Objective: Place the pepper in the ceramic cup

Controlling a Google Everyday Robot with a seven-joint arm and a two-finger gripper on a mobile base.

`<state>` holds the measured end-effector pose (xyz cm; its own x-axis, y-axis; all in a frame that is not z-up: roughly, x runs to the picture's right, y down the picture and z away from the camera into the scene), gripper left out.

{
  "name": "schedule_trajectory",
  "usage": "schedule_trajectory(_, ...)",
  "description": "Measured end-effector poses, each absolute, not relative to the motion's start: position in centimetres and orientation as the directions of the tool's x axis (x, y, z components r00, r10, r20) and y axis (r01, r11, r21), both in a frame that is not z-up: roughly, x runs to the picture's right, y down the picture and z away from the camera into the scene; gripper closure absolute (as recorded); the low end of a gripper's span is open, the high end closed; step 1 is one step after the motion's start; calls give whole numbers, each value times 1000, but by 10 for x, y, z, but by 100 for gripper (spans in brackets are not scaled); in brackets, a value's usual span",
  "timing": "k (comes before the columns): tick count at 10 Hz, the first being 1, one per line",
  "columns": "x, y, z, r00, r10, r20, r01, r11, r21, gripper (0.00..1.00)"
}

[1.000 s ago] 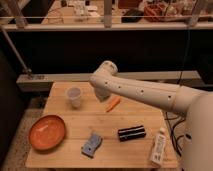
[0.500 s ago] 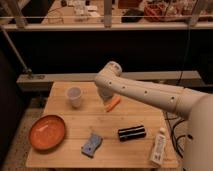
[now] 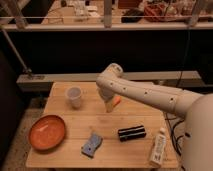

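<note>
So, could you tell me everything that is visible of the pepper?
The pepper is small, slender and orange-red, tapered like a carrot. It lies on the wooden table, apart from the ceramic cup. The gripper stands over its end nearer the cup and hides part of it; contact cannot be judged.

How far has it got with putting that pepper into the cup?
Nothing looks finished yet: the pepper lies on the table, apart from the ceramic cup. In hand: the gripper is over the pepper; contact cannot be judged. Left: grasping, carrying, dropping it in the cup.
</note>
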<state>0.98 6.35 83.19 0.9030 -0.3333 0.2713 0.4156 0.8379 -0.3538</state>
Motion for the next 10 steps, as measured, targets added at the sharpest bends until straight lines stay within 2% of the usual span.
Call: schedule_trajectory(10, 31, 76, 873, 879, -340, 336, 452, 819, -353, 20)
